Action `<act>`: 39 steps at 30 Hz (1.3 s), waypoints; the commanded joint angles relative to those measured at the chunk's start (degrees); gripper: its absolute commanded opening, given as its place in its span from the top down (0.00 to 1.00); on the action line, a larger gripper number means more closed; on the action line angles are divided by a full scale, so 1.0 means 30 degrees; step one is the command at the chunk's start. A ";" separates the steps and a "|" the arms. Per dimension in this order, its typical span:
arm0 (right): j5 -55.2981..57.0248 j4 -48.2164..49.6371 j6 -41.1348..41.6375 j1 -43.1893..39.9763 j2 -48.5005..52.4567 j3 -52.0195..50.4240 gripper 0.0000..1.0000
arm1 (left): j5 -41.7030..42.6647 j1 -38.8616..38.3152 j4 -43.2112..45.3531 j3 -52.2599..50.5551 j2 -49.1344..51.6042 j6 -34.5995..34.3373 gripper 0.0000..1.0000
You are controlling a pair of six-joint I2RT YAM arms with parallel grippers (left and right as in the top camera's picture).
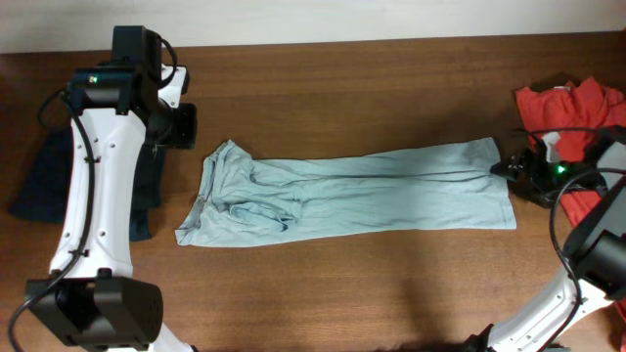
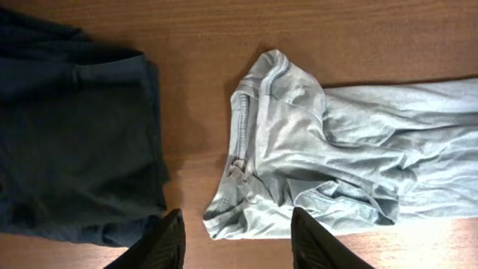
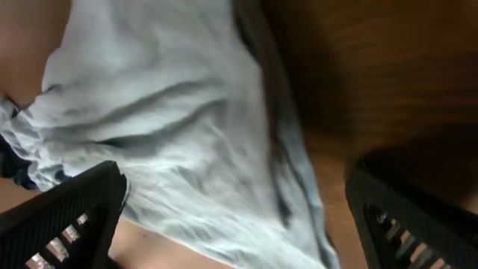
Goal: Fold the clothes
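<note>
Light blue trousers (image 1: 352, 196) lie stretched out left to right on the wooden table, waistband at the left (image 2: 246, 142), leg ends at the right (image 3: 187, 134). My left gripper (image 2: 235, 243) is open and empty, hovering above the table just beyond the waistband, between it and a dark garment. In the overhead view it sits at the waistband's far left (image 1: 181, 125). My right gripper (image 3: 239, 217) is open, low over the leg ends, fingers on either side of the hem; in the overhead view it is at the trousers' right end (image 1: 511, 168).
A dark navy garment (image 1: 44, 181) lies at the left edge, also in the left wrist view (image 2: 75, 134). A red garment (image 1: 572, 112) is piled at the right edge. Bare wood lies in front of and behind the trousers.
</note>
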 commanded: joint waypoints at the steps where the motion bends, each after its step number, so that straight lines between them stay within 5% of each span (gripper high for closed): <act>1: 0.0029 0.0109 -0.0408 0.0801 0.1333 -0.0117 0.07 | -0.0124 0.0080 -0.0131 0.0124 -0.0168 -0.0131 0.54; 14: 0.0131 0.0117 -0.0408 0.1421 0.1566 -0.0138 0.46 | -0.0124 0.0080 -0.0780 0.0124 -0.0168 -0.0131 0.54; 17: 0.0860 0.0124 -0.0175 0.1421 0.1566 -0.0131 0.62 | -0.0124 0.0080 -0.0772 0.0124 -0.0168 -0.0131 0.54; 25: 0.5129 0.0029 0.1821 0.1013 0.1545 0.0233 0.50 | -0.0131 0.0080 -0.0772 0.0124 -0.0168 -0.0124 0.53; 32: 0.2164 0.0131 -0.2871 0.0685 0.1545 0.0350 0.27 | -0.0124 0.0080 -0.0896 0.0124 -0.0168 -0.0117 0.48; 39: 0.1486 0.0146 -0.4677 0.0699 0.1617 0.0350 0.18 | -0.0131 0.0080 -0.0641 0.0124 -0.0168 -0.0117 0.43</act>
